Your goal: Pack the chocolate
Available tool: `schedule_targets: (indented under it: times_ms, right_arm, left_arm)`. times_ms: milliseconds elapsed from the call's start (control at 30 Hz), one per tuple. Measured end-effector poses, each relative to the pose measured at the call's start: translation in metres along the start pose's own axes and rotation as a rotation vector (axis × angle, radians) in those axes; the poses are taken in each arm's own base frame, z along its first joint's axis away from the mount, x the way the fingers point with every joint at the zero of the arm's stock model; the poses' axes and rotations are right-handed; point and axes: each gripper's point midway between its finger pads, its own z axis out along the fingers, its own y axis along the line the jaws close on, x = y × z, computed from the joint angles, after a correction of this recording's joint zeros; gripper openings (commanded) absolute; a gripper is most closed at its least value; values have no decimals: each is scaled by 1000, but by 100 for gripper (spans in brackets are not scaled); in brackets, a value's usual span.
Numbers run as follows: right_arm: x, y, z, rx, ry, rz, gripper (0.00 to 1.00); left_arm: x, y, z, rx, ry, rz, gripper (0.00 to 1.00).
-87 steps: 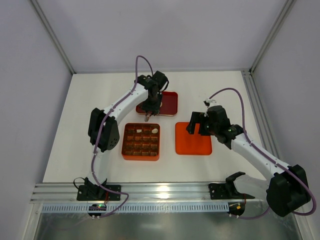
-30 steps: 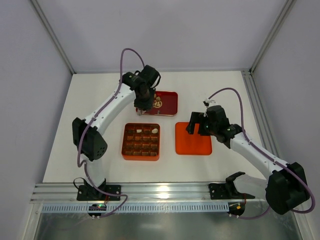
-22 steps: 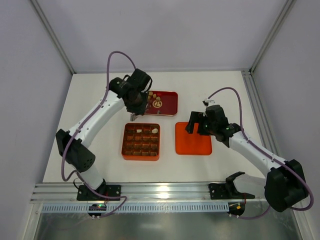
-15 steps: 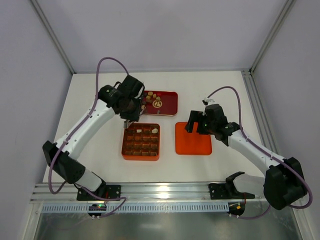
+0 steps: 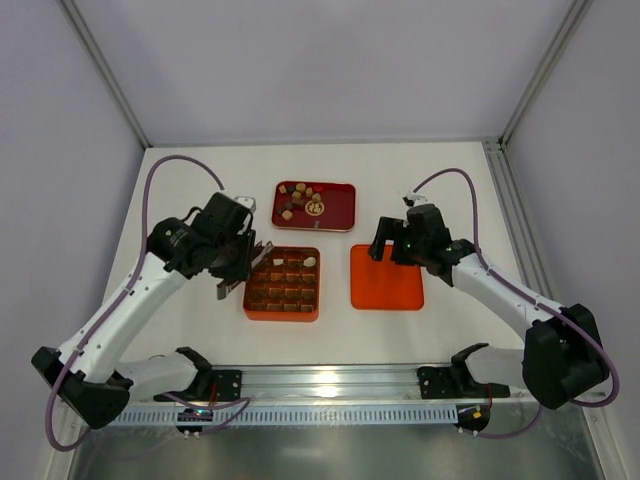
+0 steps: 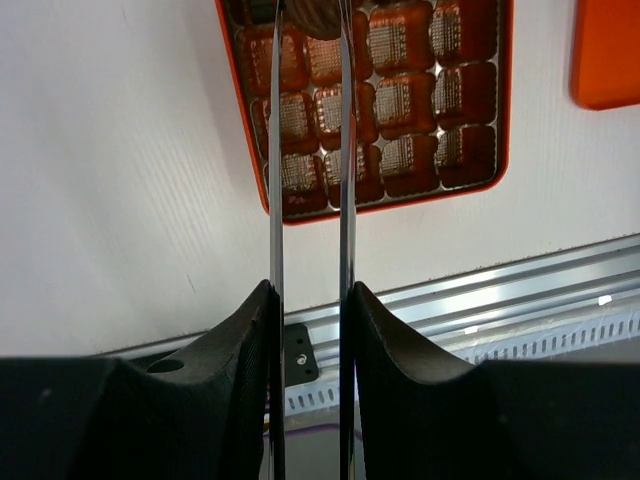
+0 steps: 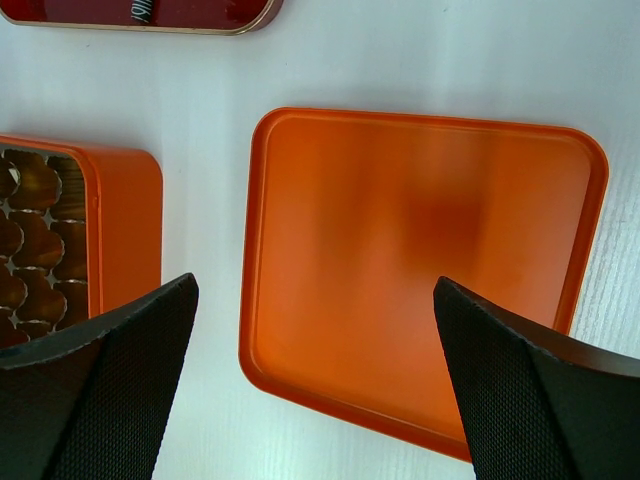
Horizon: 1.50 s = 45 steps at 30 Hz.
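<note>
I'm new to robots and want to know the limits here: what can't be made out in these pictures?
Brown chocolate in the left gripper: cut off by the top edge of the left wrist view; shape unclear.
Candies in the red tray: too small in the top view to count; the right wrist view crops the tray.
Orange box: its far side is cut off in the left wrist view.

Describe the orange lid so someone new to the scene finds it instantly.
On the white table, look right of the orange grid box. The lid is the flat orange square beside it: plain inside, no compartments, nothing in it.
</note>
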Motion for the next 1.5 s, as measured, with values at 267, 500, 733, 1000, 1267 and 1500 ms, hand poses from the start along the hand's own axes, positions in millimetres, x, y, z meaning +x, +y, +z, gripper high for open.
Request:
schedule_targets:
  times_ms: [267,500,733,1000,1267,1500]
  right_arm:
    - [1,-1,2,6,7,8,100]
    - [1,-1,2,6,7,8,100]
    - [1,-1,2,6,7,8,100]
    - [1,-1,2,6,7,7,100]
    - [1,-1,2,6,7,7,100]
    - [2,-1,2,5,8,7,100]
  left_arm:
    - [35,13,6,-19,41,-32,34]
    - [44,17,14,-39,65,-40,35]
    - [48,22,20,-69,70,-40,36]
    - [42,22,24,-75,52,-41,38]
    - [40,20,28,-76,55,-40,38]
    - [40,20,28,-76,57,-39,40]
